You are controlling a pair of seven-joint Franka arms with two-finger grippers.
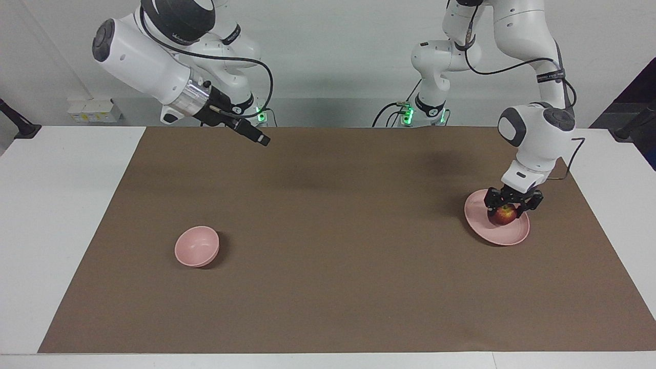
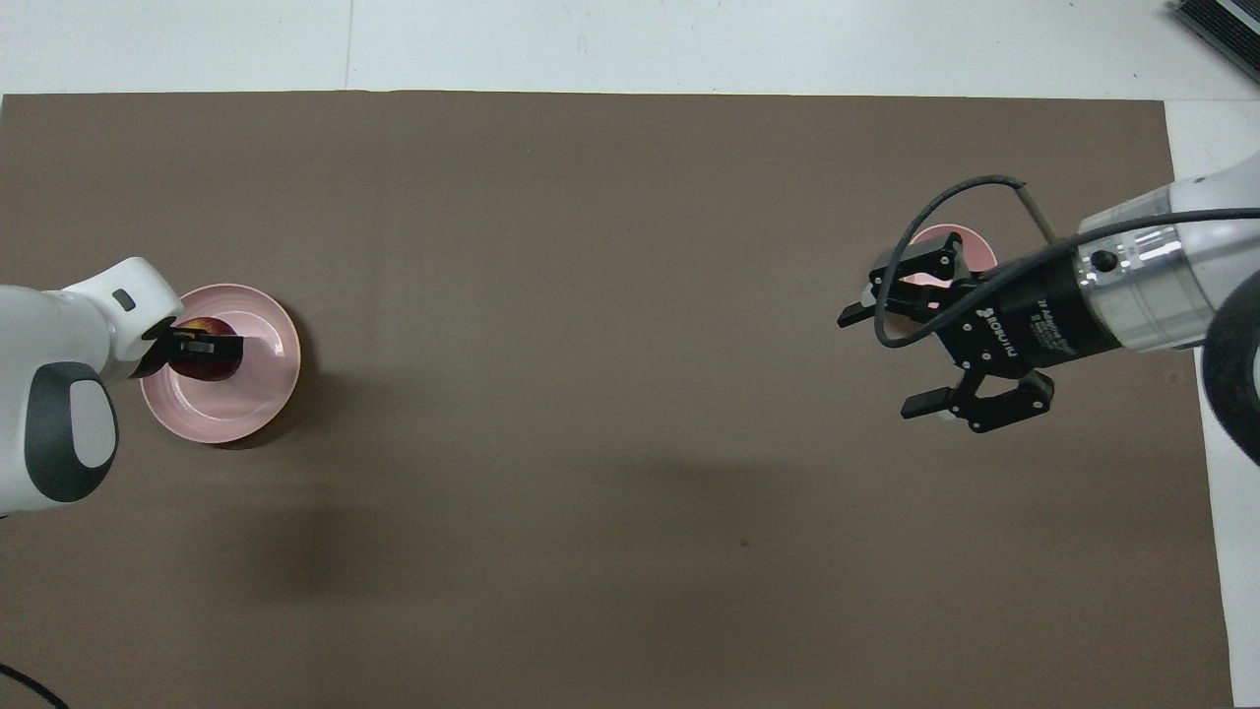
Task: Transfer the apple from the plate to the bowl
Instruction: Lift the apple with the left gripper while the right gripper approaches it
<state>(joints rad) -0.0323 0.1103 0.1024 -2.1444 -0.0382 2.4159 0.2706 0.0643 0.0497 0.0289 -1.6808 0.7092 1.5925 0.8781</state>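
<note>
From the facing view, the pale pink plate (image 1: 496,230) lies on the brown mat (image 1: 338,241) at the left arm's end of the table (image 1: 61,215). The dark red apple (image 1: 504,215) sits on the plate, on the part of it nearer the robots. The left tool (image 1: 511,206) has its fingers clamped on the apple from above, one on each side, and the apple rests on the plate. The small pink bowl (image 1: 197,246) stands well apart from the plate, toward the right arm's end of the table. The right tool (image 1: 256,138) hangs in the air above the mat's edge nearest the robots, far from the plate, tilted down; seen edge-on here, its fingers cannot be read.

From overhead, the plate (image 2: 258,394) carries the apple (image 2: 202,350), with the left tool (image 2: 207,347) pinched on it. The right tool (image 2: 886,359) stands with its fingers wide apart and nothing between them, covering part of the bowl (image 2: 975,248), well apart from the plate.
</note>
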